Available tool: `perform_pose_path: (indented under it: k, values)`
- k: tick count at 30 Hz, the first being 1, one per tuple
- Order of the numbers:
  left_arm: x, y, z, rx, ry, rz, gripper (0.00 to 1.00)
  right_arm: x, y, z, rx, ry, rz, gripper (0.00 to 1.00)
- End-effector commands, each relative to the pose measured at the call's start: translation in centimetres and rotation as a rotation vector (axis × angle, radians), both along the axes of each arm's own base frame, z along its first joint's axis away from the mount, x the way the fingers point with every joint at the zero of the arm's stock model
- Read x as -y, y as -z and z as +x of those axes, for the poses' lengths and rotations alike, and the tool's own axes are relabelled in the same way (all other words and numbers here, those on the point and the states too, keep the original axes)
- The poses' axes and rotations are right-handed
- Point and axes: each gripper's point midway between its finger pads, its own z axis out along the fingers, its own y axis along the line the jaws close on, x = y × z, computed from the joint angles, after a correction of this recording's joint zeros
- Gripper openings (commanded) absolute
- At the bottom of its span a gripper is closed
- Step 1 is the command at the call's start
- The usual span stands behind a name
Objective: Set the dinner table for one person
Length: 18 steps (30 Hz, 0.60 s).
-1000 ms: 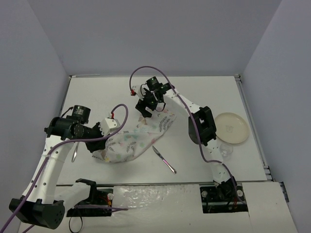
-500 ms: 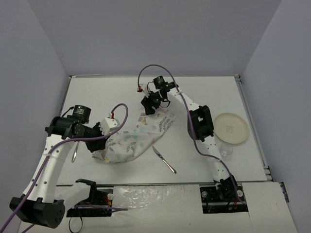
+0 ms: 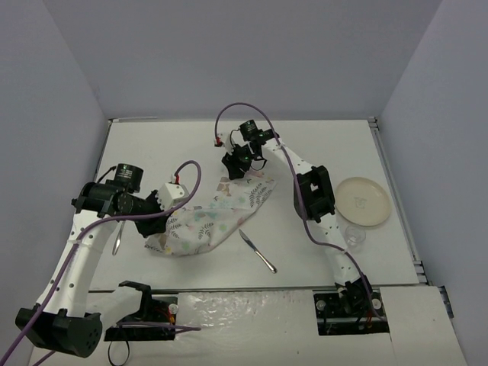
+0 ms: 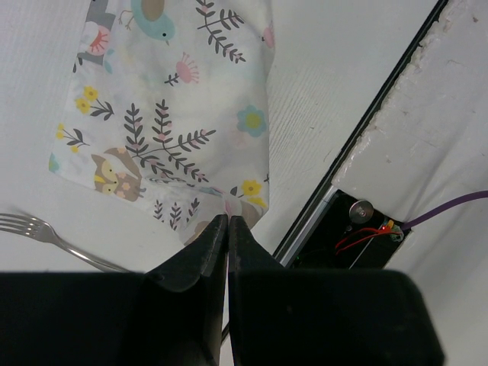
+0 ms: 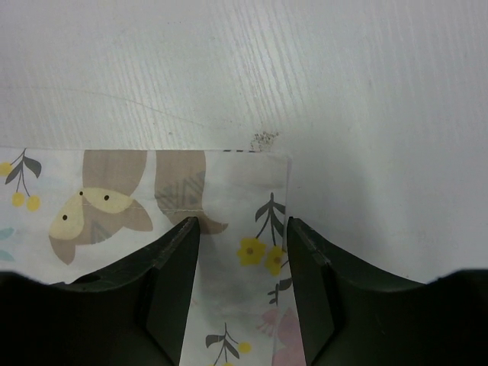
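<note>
Surface: the plain off-white surface [image 3: 328, 145] is carrying everything. It is rigid and fixed, so I am not gripping it, only laying things on it.
Mat: the printed cloth mat [image 3: 213, 217] is lying bunched in a diagonal band, running from the left part of the near edge toward the middle of the surface.
Left claw: my left claw [image 4: 227, 221] is pinching the mat's near corner, with the jaws fully together on the cloth.
Right claw: my right claw [image 5: 240, 225] is standing partly open, with one jaw on either side of the mat's far corner. It is not gripping anything yet.
Handling: I am judging the mat to be light, limp and easily wrinkled, so I am taking it by opposite corners, right at the hem, and pulling it taut to flatten it.
Risk: thin cloth is likely to slip out of a shallow pinch.
Other pieces: the plate [image 3: 364, 200] is sitting by the right edge, with the glass [image 3: 354, 236] just nearer me. The knife [image 3: 257, 250] is lying between the mat and the near edge, and the fork [image 3: 117, 240] is lying toward the left edge. The plate and glass are looking hard and breakable.
</note>
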Motion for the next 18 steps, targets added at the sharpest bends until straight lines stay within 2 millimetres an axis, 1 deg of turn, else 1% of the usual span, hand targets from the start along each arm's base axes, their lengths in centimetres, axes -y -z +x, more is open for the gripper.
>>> perform_pose_path:
  k: [1,2,3,7,10,12,14,15,17,18]
  values:
    - [0.3,-0.8,0.5,0.04,-0.003,-0.016,0.0,-0.8,1.2,-3.8,-0.049,-0.06,-0.086,0.24]
    - [0.2,-0.7,0.5,0.04,-0.005,-0.013,0.0,-1.0,1.5,-4.0,-0.042,-0.058,-0.106,0.05]
    - [0.2,-0.6,0.5,0.04,-0.005,-0.013,0.0,-1.1,1.8,-4.3,-0.046,-0.061,-0.116,0.0]
    - [0.1,-0.5,0.5,0.043,-0.005,-0.008,0.0,-1.2,1.7,-4.7,-0.031,-0.066,-0.137,0.0]
    - [0.1,-0.7,0.5,0.054,-0.007,-0.007,0.0,-0.9,0.7,-4.0,0.003,-0.042,-0.153,0.0]
    - [0.0,-1.2,1.2,0.097,-0.025,-0.006,0.0,-0.6,-0.2,-3.1,0.038,-0.009,-0.169,0.0]
    - [-0.3,-1.9,2.2,0.144,-0.063,0.004,0.0,0.2,-1.8,-1.7,0.11,0.041,-0.208,0.0]
    - [-0.4,-2.0,2.6,0.157,-0.07,0.009,0.0,0.1,-2.8,-1.4,0.129,0.05,-0.198,0.0]
    - [-0.6,-3.2,4.2,0.218,-0.11,0.015,0.0,1.1,-6.7,0.6,0.244,0.131,-0.216,0.0]
    - [-0.9,-4.2,5.1,0.256,-0.143,0.018,0.0,2.1,-8.3,1.6,0.304,0.186,-0.246,0.0]
